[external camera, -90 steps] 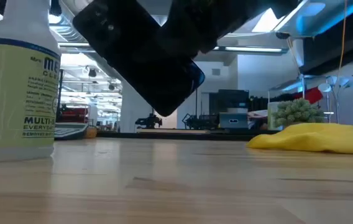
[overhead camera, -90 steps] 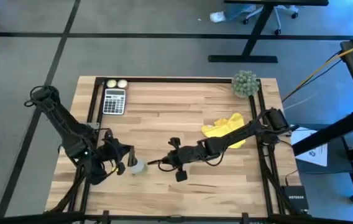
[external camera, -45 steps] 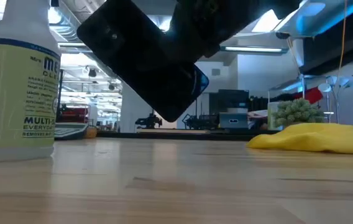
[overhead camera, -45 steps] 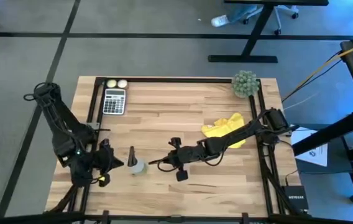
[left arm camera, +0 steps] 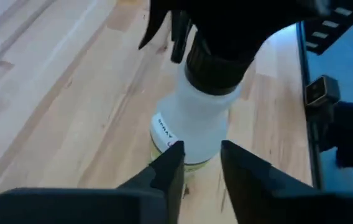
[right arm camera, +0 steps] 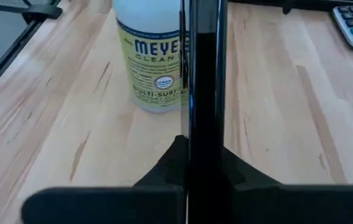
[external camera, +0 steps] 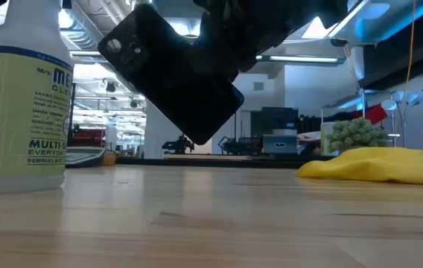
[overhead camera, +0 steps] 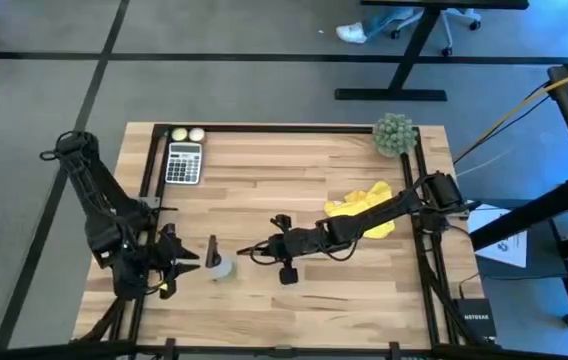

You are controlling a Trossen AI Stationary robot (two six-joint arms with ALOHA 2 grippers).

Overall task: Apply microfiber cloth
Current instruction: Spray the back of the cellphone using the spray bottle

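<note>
The microfiber cloth [overhead camera: 362, 206] is a crumpled yellow heap lying on the table at the right, under my right arm; it also shows in the low view [external camera: 383, 164]. My right gripper [overhead camera: 276, 246] is at the table's middle, shut on a black smartphone [external camera: 174, 78] held in the air. A white spray bottle [overhead camera: 220, 266] stands upright on its base, left of the phone. My left gripper [overhead camera: 186, 262] is just left of the bottle, open, with its fingertips [left arm camera: 171, 163] short of the bottle [left arm camera: 195, 118]. My right gripper pinches the smartphone between its two fingers [right arm camera: 175, 163], one on each flat face [right arm camera: 204, 146]. The phone stands edge-on between them and reaches well beyond the fingertips. It is lifted clear of the table and tilted, its camera corner [external camera: 115, 46] high.
A calculator [overhead camera: 184, 162] and two small balls [overhead camera: 187, 134] lie at the far left corner. A green plant ball [overhead camera: 394, 134] sits at the far right corner. Bare wood lies along the near edge [overhead camera: 294, 315].
My left gripper has drawn back from the spray bottle toward the table's left edge; the bottle stays standing. My right gripper has moved the smartphone a little and turned it slightly, keeping its hold.
</note>
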